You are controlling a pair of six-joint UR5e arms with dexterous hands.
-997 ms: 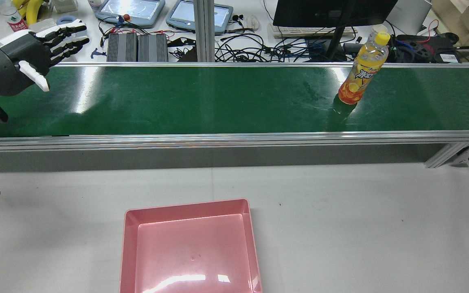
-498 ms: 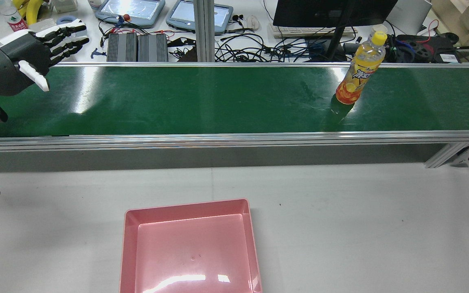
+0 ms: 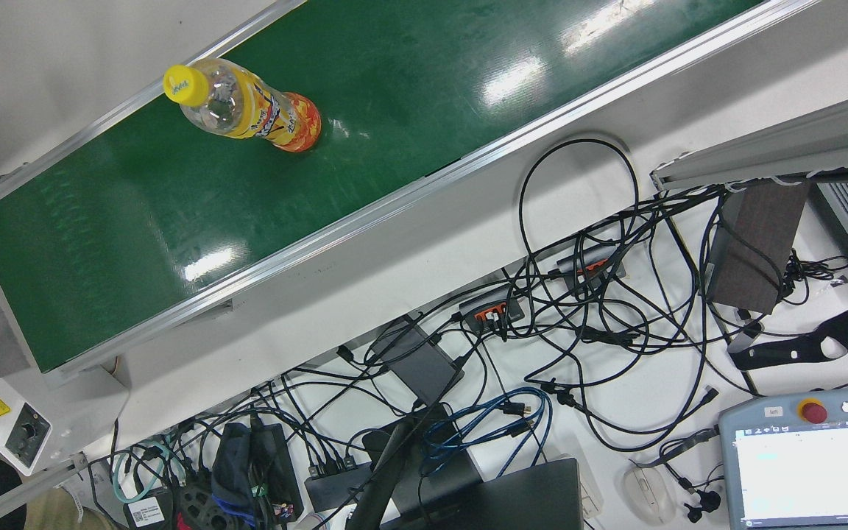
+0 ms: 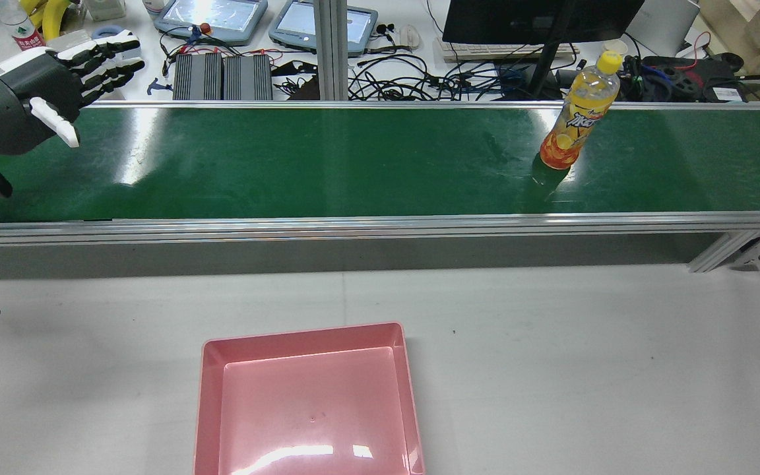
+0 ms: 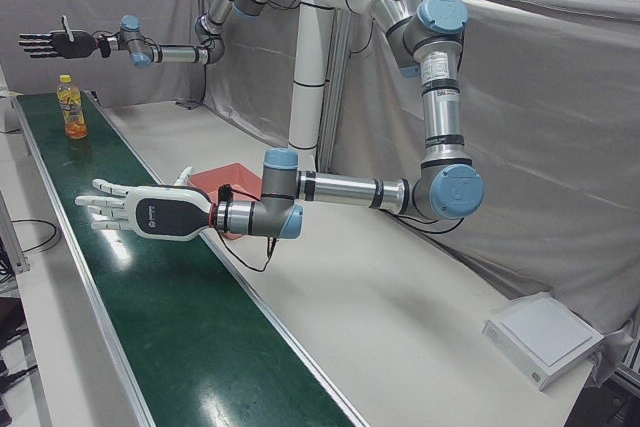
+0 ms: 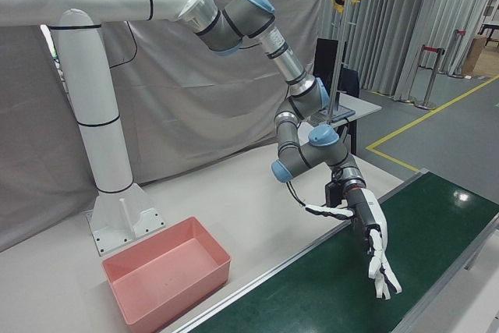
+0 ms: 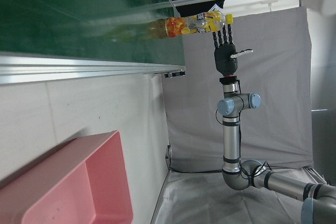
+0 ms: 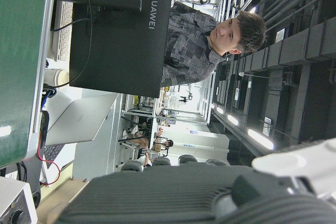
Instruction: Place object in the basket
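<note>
Since the earlier frames the bottle has drifted a little along the belt, toward the left in the rear view, and nothing else has shifted; the left robot hand hangs in the same spot over the belt's left end. Upright on its base, the bottle keeps its long axis vertical, yellow cap on top and orange bottom touching the green belt, about midway across the belt's width and on the robot's right half. From the front view it stands near one end of the belt.

Spread flat and holding nothing, the left robot hand hovers above the belt with fingers extended along it. Fingers apart and empty too, the right robot hand sits about level with the bottle's cap at the belt's far end; the left hand view shows it just beyond the bottle.

On the pale surface before the belt sits the pink basket, well apart from the bottle, with nothing in it.
</note>
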